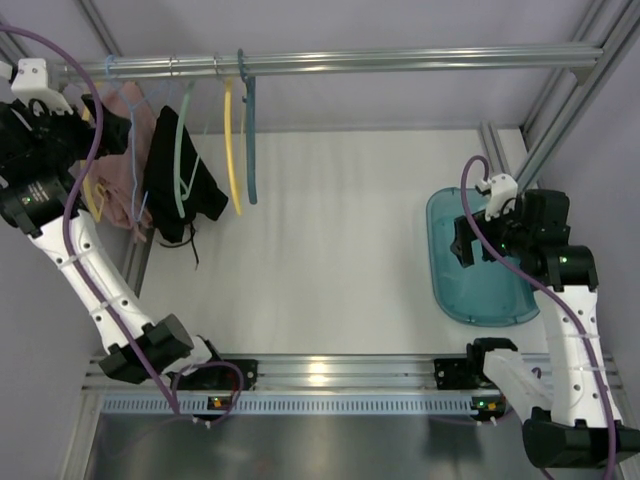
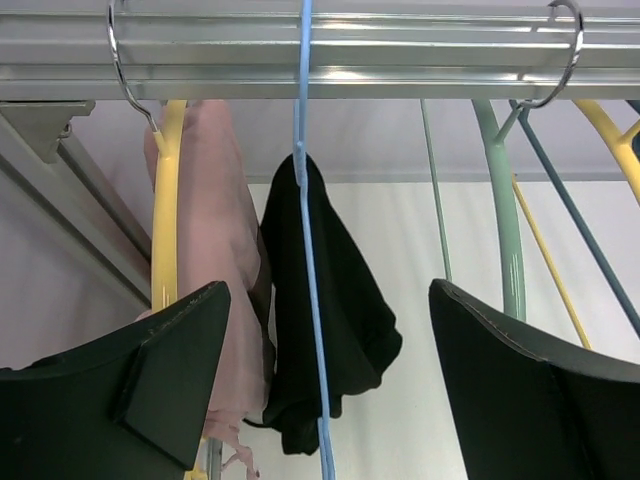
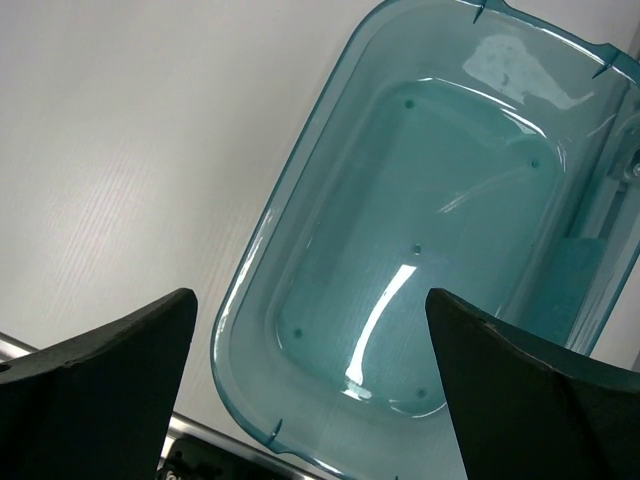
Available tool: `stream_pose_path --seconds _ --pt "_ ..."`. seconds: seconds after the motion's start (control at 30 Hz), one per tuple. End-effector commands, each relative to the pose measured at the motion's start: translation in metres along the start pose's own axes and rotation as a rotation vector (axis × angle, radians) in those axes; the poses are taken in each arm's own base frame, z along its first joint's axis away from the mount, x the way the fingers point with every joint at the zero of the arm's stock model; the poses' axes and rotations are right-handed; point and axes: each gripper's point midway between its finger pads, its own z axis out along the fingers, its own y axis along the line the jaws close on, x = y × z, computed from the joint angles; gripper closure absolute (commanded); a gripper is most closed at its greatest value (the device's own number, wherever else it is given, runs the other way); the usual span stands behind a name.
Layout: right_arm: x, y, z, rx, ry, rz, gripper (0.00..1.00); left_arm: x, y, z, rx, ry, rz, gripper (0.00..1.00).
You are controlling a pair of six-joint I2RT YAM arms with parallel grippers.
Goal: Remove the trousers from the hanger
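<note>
Hanging bunched, black trousers (image 2: 345, 320) prob. draped on hanger (image 2: 303, 120); L end effector (image 2: 325, 385), R end effector (image 3: 310, 300) spread wide.

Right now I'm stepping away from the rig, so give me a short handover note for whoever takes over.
Left hand: open, holding nothing, raised near the rail and facing the trousers.
Right hand: open, holding nothing, above the teal tub.
Things: the trousers are draped over the pale blue hanger, which hangs on the rail next to the pink garment.
Done: nothing yet; the trousers are still on the hanger.
Left: grip the trousers and pull them off the hanger.
</note>
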Motion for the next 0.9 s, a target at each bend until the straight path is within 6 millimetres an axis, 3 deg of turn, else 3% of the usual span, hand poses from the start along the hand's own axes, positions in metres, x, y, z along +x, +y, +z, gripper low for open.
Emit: stream_pose_path --seconds 0.0,0.23,0.5,0.73,0.87 --pt "-0.011 -0.004 0.004 0.006 -0.043 0.004 0.01 -0.001 0.008 0.022 0.023 -0.014 -0.022 0.14" --pt "-0.002 -0.005 0.014 0.001 -0.016 0.018 0.01 0.023 0.02 0.065 0.019 0.041 -0.07 0.22" --pt "0.01 -0.009 0.025 0.006 0.024 0.032 0.0 0.043 0.014 0.103 0.012 0.036 -0.041 0.35" --pt "0.011 -0.012 0.032 0.009 0.041 0.039 0.01 0.06 0.014 0.125 0.004 0.059 -0.089 0.46" --pt "0.009 -0.014 0.035 0.009 0.044 0.044 0.01 0.06 0.014 0.125 0.003 0.028 -0.089 0.54"
